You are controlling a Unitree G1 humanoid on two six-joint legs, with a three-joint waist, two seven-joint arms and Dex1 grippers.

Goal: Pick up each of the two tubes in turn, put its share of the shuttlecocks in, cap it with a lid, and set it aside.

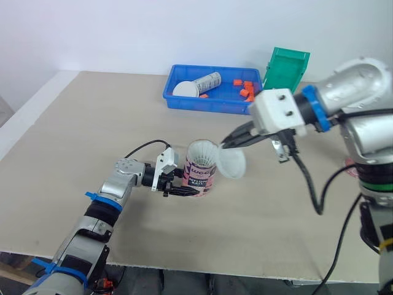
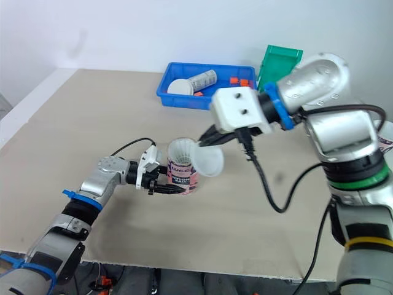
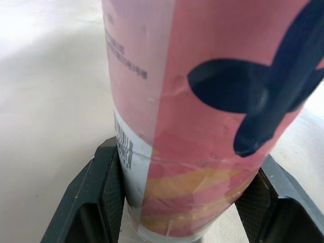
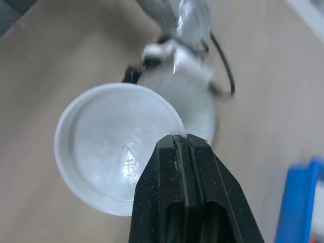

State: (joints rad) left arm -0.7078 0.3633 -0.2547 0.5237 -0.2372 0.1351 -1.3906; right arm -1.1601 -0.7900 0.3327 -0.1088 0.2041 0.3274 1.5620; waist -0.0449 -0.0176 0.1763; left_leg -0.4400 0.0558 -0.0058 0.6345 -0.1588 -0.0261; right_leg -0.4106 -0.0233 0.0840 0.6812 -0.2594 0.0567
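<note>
Pale beige tabletop [image 1: 92, 123] runs up to a plain white wall, and the blue tray [image 1: 184, 102] at the far edge is my reference. The pink tube [image 1: 200, 175] stands upright well on the near side of that tray, about level with the tray's middle. It carries a dark shuttlecock print, a barcode strip low on its side and a yellow band near the base. White shuttlecock feathers [image 1: 202, 152] fill its open mouth.

The left gripper [image 1: 187, 189] is clamped around the tube's lower part, one black finger [image 3: 98, 202] pressed on either side. I cannot tell whether the base rests on the table.

The right gripper [image 4: 181, 139] has its fingers pinched together on the rim of a translucent white lid [image 1: 233, 163]. The lid hangs tilted just beside the tube's mouth, on the side toward the tray's right end. Whether it touches the tube I cannot tell.

Inside the tray lie a small white printed cylinder on its side, a white lid [image 1: 185, 90] and some orange pieces [image 1: 245, 89]. A green bin [image 1: 287, 69] stands just off the tray's right end.

From the tray's left end out to the table's left edge the surface is bare, as is the strip from the pink tube to the near edge.
</note>
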